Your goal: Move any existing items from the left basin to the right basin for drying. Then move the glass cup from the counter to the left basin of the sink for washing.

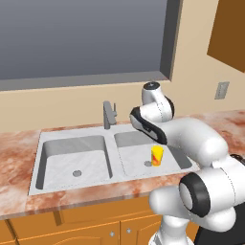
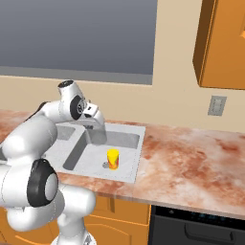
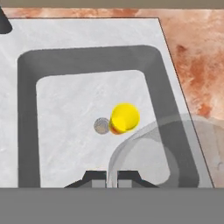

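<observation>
Right now the yellow cup [image 1: 157,156] stands upright on the floor of the right basin [image 1: 136,165], just beside its round drain [image 1: 148,163], a little right of centre in the left base view. From the hand camera the yellow cup [image 3: 124,118] sits at mid-frame, with the drain [image 3: 101,126] touching its left edge. Low in that same frame, the gripper [image 3: 107,180] is clamped on the glass cup [image 3: 153,153], whose see-through grey wall curves up to the right of the fingertips [image 3: 96,179], over the basin's right wall and rim. At left in the left base view lies the left basin [image 1: 62,165], its own drain [image 1: 77,173] showing. Behind the divider rises the tap [image 1: 109,115], and the marbled counter [image 2: 201,162] spreads across the right of the right base view.
</observation>
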